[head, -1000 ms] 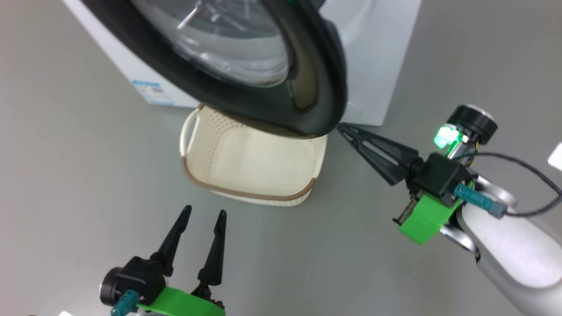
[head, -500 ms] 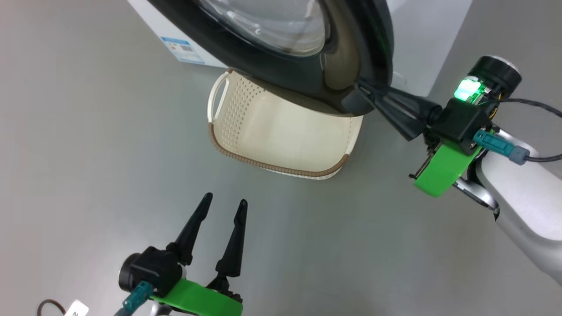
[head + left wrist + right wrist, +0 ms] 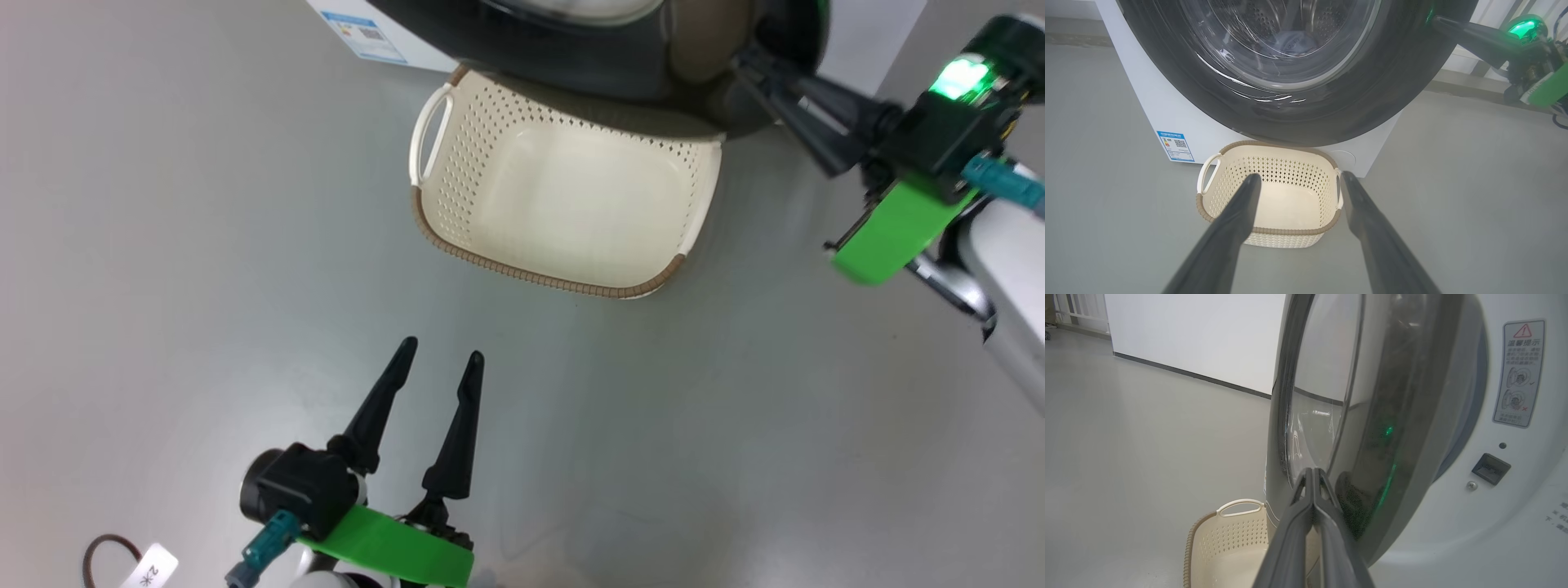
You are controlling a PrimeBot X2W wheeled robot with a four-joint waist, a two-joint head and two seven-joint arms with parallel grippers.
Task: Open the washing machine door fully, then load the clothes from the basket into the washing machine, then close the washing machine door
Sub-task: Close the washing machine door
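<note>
Door handling: the washing machine door looks stiff, heavy and slippery. Press your right gripper, fingers together, against its black rim edge. Your left gripper hangs spread.

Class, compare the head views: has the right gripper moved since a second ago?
Yes. Measured against the basket, the right gripper has travelled past its far right corner towards the washing machine door, and its shut tips are now at the door's rim.
</note>
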